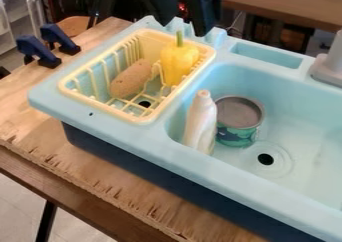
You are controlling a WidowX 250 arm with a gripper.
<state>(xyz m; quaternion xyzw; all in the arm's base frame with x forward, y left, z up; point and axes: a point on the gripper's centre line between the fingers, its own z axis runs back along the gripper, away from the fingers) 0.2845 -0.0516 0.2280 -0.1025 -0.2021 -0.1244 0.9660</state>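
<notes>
- Pepper point(179, 63), yellow, bell-shaped and plastic-looking with a green stem, is standing upright at the far end of a pale-yellow plastic dish rack point(69, 92).
- Judging by its smooth skin, it is probably being a light, fairly stiff toy, a little slippery but hardly fragile; its upper sides are offering the better hold, while the thin stem is giving little to pinch.
- Black two-finger gripper point(183, 27) is hanging just beyond and above the pepper, near the top edge; its fingers are standing apart, with a gap showing between them and nothing visible there.
- Brown, speckled, oblong potato-like piece point(131, 79) is lying tilted beside the pepper, among the rack's tines; whether the two are touching is not clear.
- Light-blue plastic toy sink point(234, 179) is carrying the rack on its raised side.
- White plastic bottle point(201, 122) with a narrow neck is standing in the basin near the rack, leaning slightly.
- Open round tin point(238, 136) with a green patterned side is sitting just beside the bottle, near the dark drain hole point(266, 159).
- Grey plastic faucet point(328, 69) is rising at the right edge.
- Two dark-blue clamps point(37, 51) are gripping the light wooden tabletop point(20, 106) at the left.
</notes>
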